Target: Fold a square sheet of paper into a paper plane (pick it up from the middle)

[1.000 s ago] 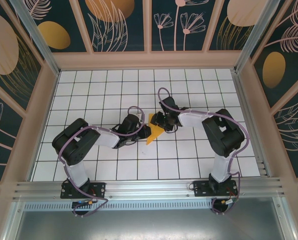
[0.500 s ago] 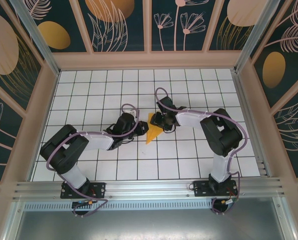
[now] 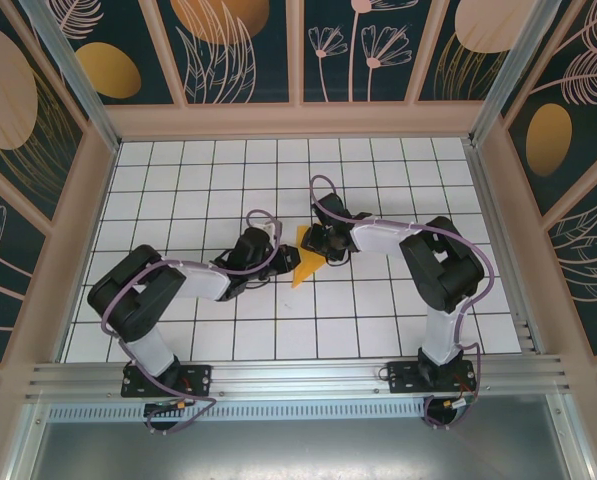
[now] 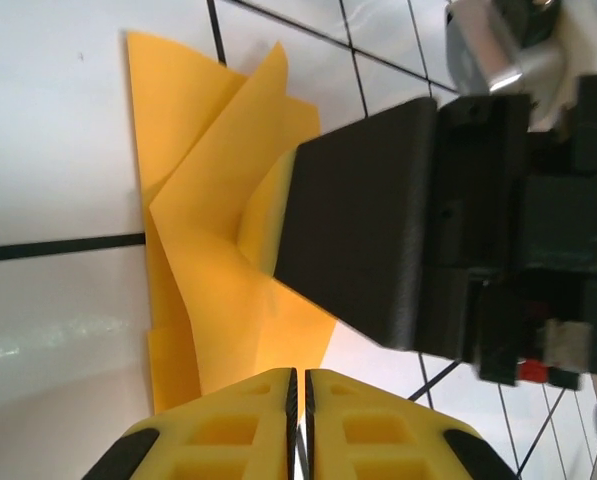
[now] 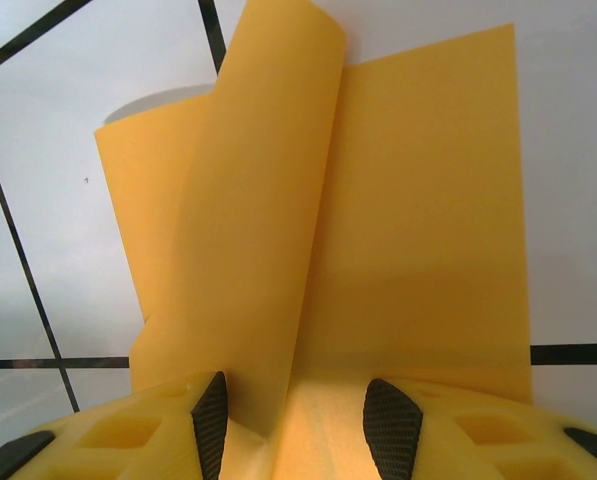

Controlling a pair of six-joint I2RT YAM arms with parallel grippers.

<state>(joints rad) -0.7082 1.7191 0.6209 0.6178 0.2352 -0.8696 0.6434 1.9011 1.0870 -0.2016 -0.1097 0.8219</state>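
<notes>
Paper: thin orange-yellow square sheet of paper point(image 3: 306, 264), partly folded, lying at mid-table on the white table ruled with black grid lines point(image 3: 378, 180), between the two arms.
Fold condition: overlapping layers form a rough wedge. In the right wrist view one flap curls upward and is not creased flat. It is not yet a dart.
Left gripper point(image 4: 298, 376): yellow fingers are pressed together with a hairline seam between them. The sheet's near edge runs up to the tips. Whether a layer is nipped in the seam cannot be settled.
Right gripper point(image 5: 300, 408): fingers are spread, with the black pads point(image 5: 210, 415) apart. The curled flap and the flat layer lie between them, and nothing is clamped.
Reason for placement: judged, the right gripper bears down on the middle of the sheet as an anchor, which the left wrist view supports by showing its black body resting on the paper. The left gripper sits low at the opposite edge, placed to turn or flatten a layer against that anchor.
Step in hand: judged to be an early fold, with the crease yet to be pressed.
Risk: thin paper may slide or buckle under uneven pressure.
Markings: no brand, label or legible writing on the paper, fingers or table. The small red part on the right gripper's body carries nothing readable.
</notes>
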